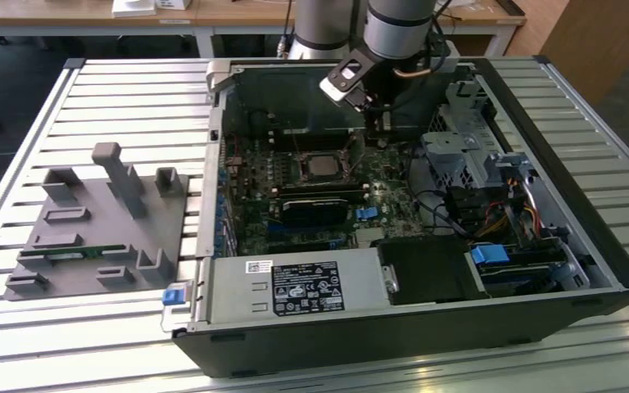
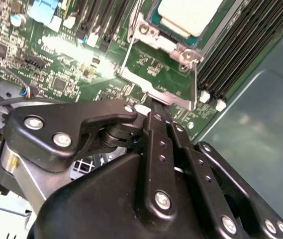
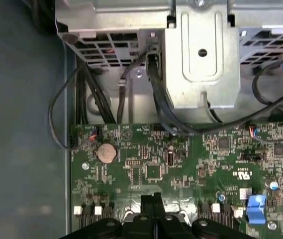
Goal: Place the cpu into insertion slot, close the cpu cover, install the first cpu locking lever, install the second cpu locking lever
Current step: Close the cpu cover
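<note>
The cpu (image 1: pixel 320 166), a flat square chip with a silver-grey top (image 2: pixel 188 15), lies in the insertion slot (image 2: pixel 157 22) on the green board. The cpu cover (image 2: pixel 156 93), a thin silvery frame, appears raised from its hinge by the slot, and green board shows through its window. My gripper (image 1: pixel 375 131) hangs inside the open computer case, just beside the slot. Its black fingers are shut with nothing between them in both wrist views (image 2: pixel 153 103) (image 3: pixel 154 198). The fingertips sit at the cover's free edge; I cannot tell whether they touch it.
Long black memory slots (image 2: pixel 240 55) flank the socket. A metal drive cage (image 3: pixel 201 55) with black cables stands close by the gripper. A power supply (image 1: pixel 292 286) fills the case's near side. A grey fixture (image 1: pixel 96 229) lies on the slatted table at the exterior view's left.
</note>
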Robot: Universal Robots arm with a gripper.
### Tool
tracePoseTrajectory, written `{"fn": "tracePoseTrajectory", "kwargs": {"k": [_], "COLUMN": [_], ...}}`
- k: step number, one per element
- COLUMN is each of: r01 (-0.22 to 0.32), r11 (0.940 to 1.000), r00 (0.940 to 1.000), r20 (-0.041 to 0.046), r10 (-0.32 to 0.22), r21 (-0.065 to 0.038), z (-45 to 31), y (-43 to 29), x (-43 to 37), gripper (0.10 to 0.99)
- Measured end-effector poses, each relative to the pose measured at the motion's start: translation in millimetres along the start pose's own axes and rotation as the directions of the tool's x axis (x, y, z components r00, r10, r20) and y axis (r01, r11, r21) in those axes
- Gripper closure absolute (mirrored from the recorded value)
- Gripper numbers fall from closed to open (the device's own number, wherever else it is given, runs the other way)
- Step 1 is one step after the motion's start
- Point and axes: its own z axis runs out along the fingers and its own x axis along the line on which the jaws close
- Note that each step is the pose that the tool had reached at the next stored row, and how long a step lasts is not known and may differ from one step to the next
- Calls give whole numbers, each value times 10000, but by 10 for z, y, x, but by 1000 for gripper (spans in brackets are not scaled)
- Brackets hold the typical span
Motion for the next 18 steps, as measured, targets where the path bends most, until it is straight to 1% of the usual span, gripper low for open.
{"fn": "tracePoseTrajectory", "kwargs": {"k": [3,7,14,18], "r01": [1,0,0,0], "r11": [10000,10000,10000,10000], "r00": [10000,10000,10000,10000], "r20": [-3,1,0,0], "r10": [-1,0,0,0], "r21": [-1,0,0,0], "z": [2,8,18,26], "y": [-46,-84,-183,-225], "x": [-2,-3,-8,-9], "gripper": [980,980,980,980]}}
